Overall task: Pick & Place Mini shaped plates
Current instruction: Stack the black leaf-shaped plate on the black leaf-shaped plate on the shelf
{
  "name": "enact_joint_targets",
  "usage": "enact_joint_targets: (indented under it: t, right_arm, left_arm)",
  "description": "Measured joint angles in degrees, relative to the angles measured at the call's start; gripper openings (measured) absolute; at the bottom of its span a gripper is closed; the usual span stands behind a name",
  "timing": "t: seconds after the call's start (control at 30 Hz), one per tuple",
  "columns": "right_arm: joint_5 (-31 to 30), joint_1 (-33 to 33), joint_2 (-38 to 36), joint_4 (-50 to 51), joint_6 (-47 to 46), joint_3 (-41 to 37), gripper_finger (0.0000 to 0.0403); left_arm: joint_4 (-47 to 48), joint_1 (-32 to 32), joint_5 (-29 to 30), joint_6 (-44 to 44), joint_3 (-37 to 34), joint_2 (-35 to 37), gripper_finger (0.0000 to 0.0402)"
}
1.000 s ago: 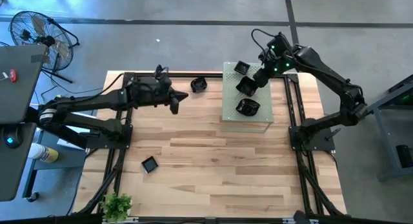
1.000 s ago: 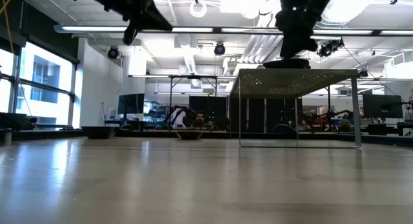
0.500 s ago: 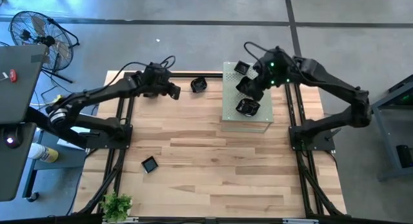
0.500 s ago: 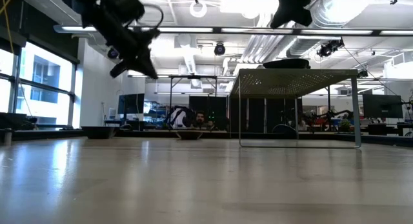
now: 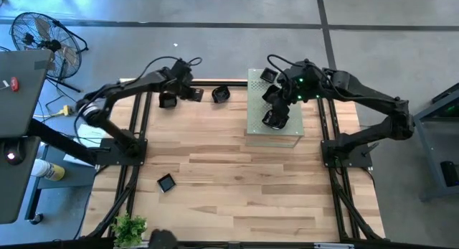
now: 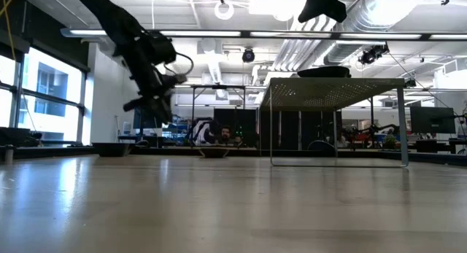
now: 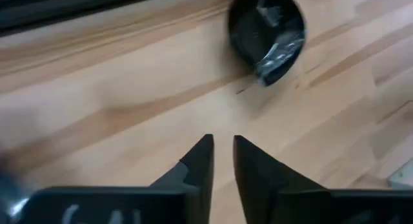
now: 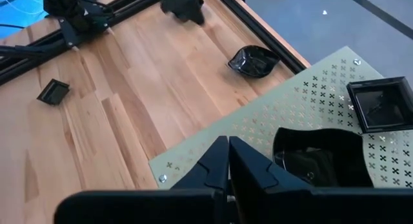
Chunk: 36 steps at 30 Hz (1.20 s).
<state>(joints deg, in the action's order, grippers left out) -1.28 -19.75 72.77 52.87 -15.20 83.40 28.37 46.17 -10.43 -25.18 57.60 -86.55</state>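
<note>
Two black mini shaped plates lie on the wooden table near its far edge. My left gripper (image 5: 196, 95) (image 7: 221, 152) hangs between them, fingers slightly apart and holding nothing. A small square plate (image 5: 166, 182) (image 8: 53, 91) lies at the near left. On the raised pale green perforated board (image 5: 254, 130) (image 8: 258, 127) rest a square plate (image 5: 267, 75) (image 8: 379, 104) and two wavy-edged plates (image 5: 275, 118) (image 8: 322, 156). My right gripper (image 5: 275, 100) (image 8: 227, 146) hovers above the board, shut on nothing.
The board stands on thin legs (image 6: 271, 125) at the far right of the table. Black arm frames (image 5: 136, 145) (image 5: 328, 134) run along both sides. A small plant (image 5: 130, 227) sits at the near left corner. A fan (image 5: 43, 34) stands off the table.
My left gripper has swung toward the table's far edge and come down, ending between the plates there. My right gripper has risen from just over the board to well above it. The plates have stayed where they were.
</note>
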Motion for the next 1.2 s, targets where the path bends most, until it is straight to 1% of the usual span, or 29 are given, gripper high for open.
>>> enact_joint_targets:
  t: [0.1, 0.27, 0.47, 0.63, 0.73, 0.8, 1.03, 1.2]
  right_arm:
    - [-0.02, -0.01, 0.00, -0.37, 0.02, 0.00, 0.0005]
    - [-0.09, -0.02, 0.00, -0.51, -0.37, 0.00, 0.0003]
    - [-0.13, 0.00, 0.00, -1.34, -0.42, 0.00, 0.0004]
    - [-0.11, -0.01, 0.00, -1.78, -0.42, 0.00, 0.0003]
    - [-0.11, -0.01, 0.00, -1.96, -0.42, 0.00, 0.0006]
    - [-0.14, -0.02, 0.00, -2.02, -0.42, 0.00, 0.0006]
    - [-1.31, 0.02, 0.00, -2.02, -0.42, 0.00, 0.0003]
    - [-1.36, 0.04, 0.00, -1.99, -0.84, 0.00, 0.0006]
  left_arm:
    - [-5.67, -0.07, -2.58, -1.09, 1.45, -4.35, 0.0085]
    - [-12.52, -0.04, -3.40, -4.30, 2.92, -10.62, 0.0115]
    - [-19.82, -0.06, -3.99, -8.32, 3.34, -16.58, 0.0118]
    - [-25.57, -0.06, -4.27, -13.79, 3.32, -20.88, 0.0116]
    - [-28.42, -0.06, -5.24, -15.65, 3.30, -22.66, 0.0107]
    - [-29.03, -0.06, -5.22, -15.84, 3.30, -23.27, 0.0093]
    - [-28.83, -0.06, -4.73, -13.07, 3.30, -23.51, 0.0009]
    - [-28.24, -0.06, -5.30, -12.05, 3.25, -21.42, 0.0007]
